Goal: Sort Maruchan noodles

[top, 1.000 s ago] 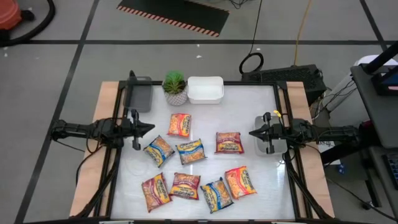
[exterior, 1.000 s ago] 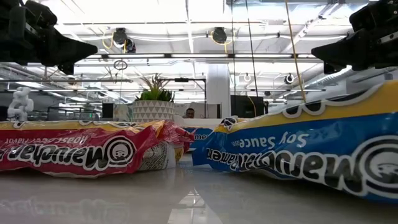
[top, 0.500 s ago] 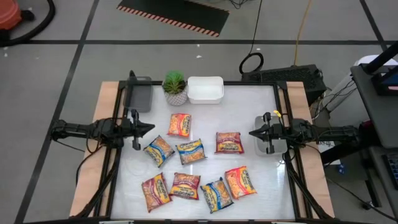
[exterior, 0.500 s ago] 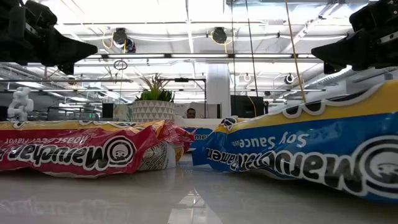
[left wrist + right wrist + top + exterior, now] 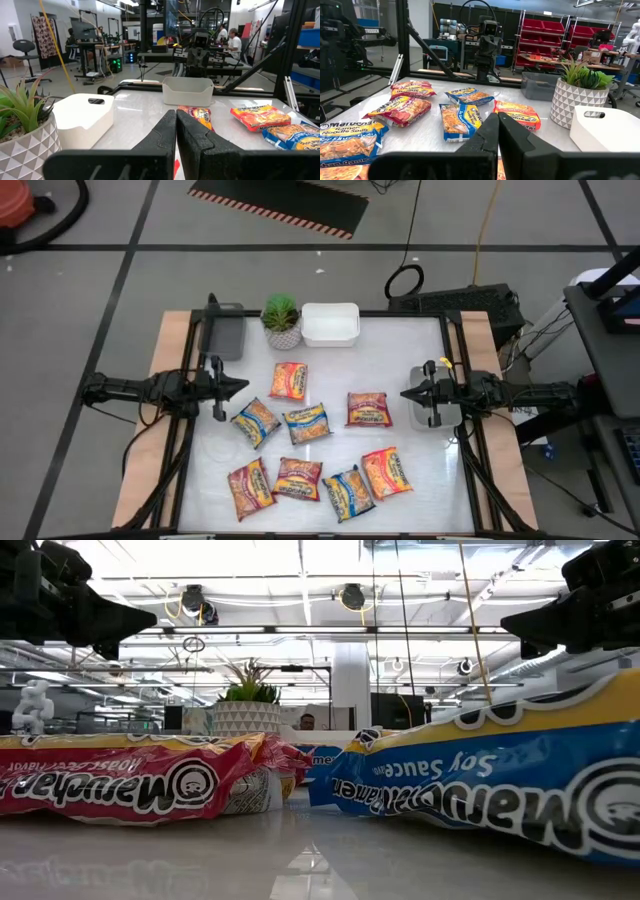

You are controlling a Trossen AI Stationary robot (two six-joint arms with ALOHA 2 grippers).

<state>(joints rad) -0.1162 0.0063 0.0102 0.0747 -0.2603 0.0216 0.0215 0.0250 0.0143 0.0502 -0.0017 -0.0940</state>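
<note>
Along the table's [image 5: 420, 480] near edge, four Maruchan noodles packets [image 5: 322, 481] lie in a loose row, with four more packets [image 5: 307, 423] scattered toward the middle. Midway up the left edge, the left gripper [image 5: 243, 386] hovers, fingers pressed together; opposite, at the right edge, the right gripper [image 5: 405, 393] does likewise. At the far edge stand a grey tray [image 5: 224, 334], potted plant [image 5: 282, 321] and white tray [image 5: 330, 324].

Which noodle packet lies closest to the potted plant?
The red-trimmed packet just below the potted plant, farthest toward the trays; the other seven lie lower on the table.
</note>
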